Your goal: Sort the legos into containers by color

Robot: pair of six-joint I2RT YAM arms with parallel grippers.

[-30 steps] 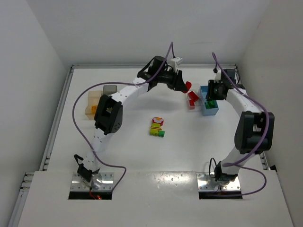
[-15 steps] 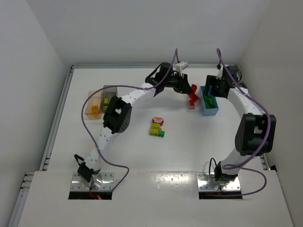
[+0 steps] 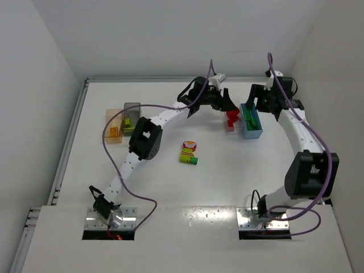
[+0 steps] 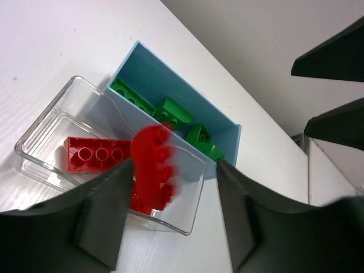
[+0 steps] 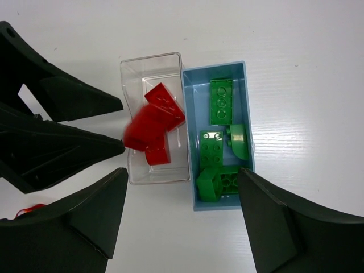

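Hovering with fingers spread and empty, left gripper (image 4: pixel 168 170), right gripper (image 5: pixel 182 173), two side-by-side bins, long axes parallel, clear bin (image 5: pixel 136 79) with three red legos (image 5: pixel 165 102), blue bin (image 5: pixel 216 69) with five green legos (image 5: pixel 220 101).

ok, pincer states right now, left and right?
Left pincer: open, blurred red brick over the clear bin, not gripped.
Right pincer: open, empty.

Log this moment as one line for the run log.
left tool open over clear bin | red brick dropping in, blurred | right tool open, empty, near blue bin | mixed cluster unsorted mid-table
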